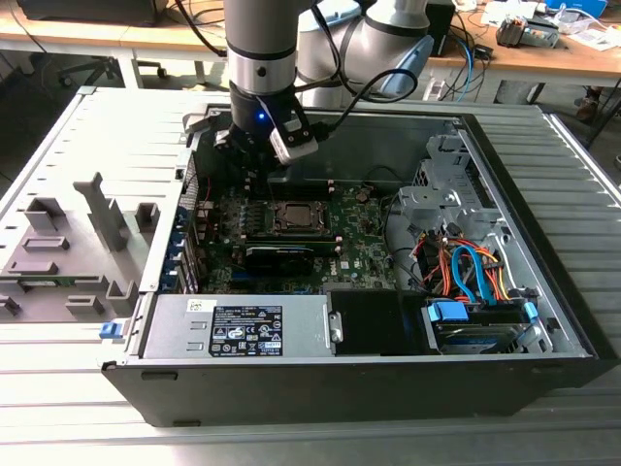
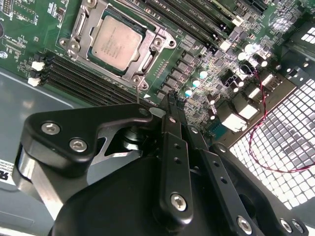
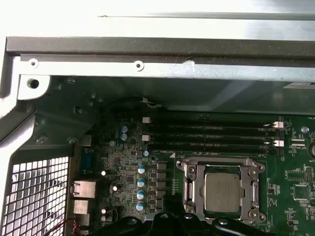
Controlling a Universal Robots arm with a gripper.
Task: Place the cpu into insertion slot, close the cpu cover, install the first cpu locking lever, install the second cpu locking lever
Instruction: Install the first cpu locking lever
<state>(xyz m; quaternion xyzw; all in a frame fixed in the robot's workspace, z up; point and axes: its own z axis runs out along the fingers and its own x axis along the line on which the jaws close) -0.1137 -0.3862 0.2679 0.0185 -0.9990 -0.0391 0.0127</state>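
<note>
With its fingers pressed together on nothing, the gripper (image 2: 169, 101) is hovering just short of the cpu (image 2: 115, 42), which is sitting in the insertion slot (image 2: 74, 46) under the lowered cpu cover (image 2: 147, 54), so a skewed push is risking the tips slipping off the thin locking lever (image 2: 135, 93) beside them and scraping the board.

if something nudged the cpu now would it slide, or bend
Probably neither. The cpu lies flat in the insertion slot with the cpu cover framing it, so likely won't slide. Its metal top looks rigid, not bendy.
</note>
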